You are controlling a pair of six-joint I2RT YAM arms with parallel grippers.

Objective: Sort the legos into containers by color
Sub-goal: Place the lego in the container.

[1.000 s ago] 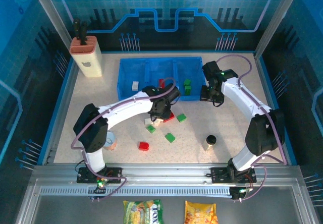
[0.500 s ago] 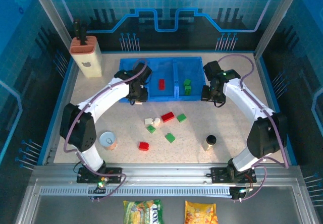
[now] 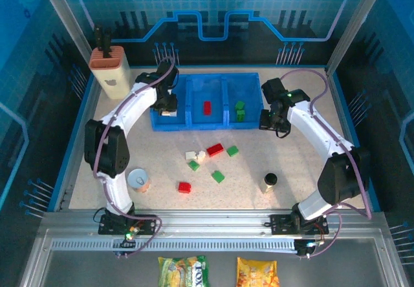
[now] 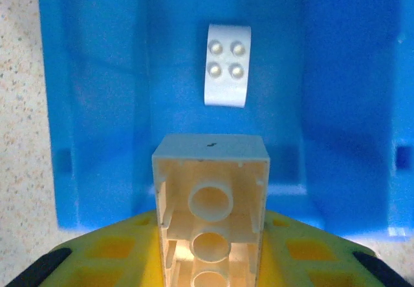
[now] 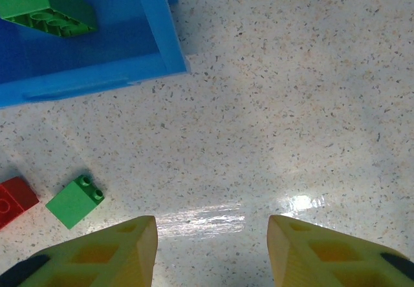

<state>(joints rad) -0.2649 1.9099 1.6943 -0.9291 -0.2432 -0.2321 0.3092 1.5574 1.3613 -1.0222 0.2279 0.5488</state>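
Altogether, the tabletop [image 3: 291,164] carries two red legos [image 3: 215,149], three green legos [image 3: 218,176] and a cream cluster [image 3: 195,156] I cannot split. The tray [image 3: 207,125] holds one red brick [image 3: 207,107] and some green ones. The left end effector [image 3: 167,106], its arm reaching far, is clamped on a cream brick [image 4: 210,170] over the left compartment. Its wrist view shows one white brick [image 4: 227,64] lying just ahead. The right end effector [image 5: 210,238] hangs part-open and empty above bare tabletop.
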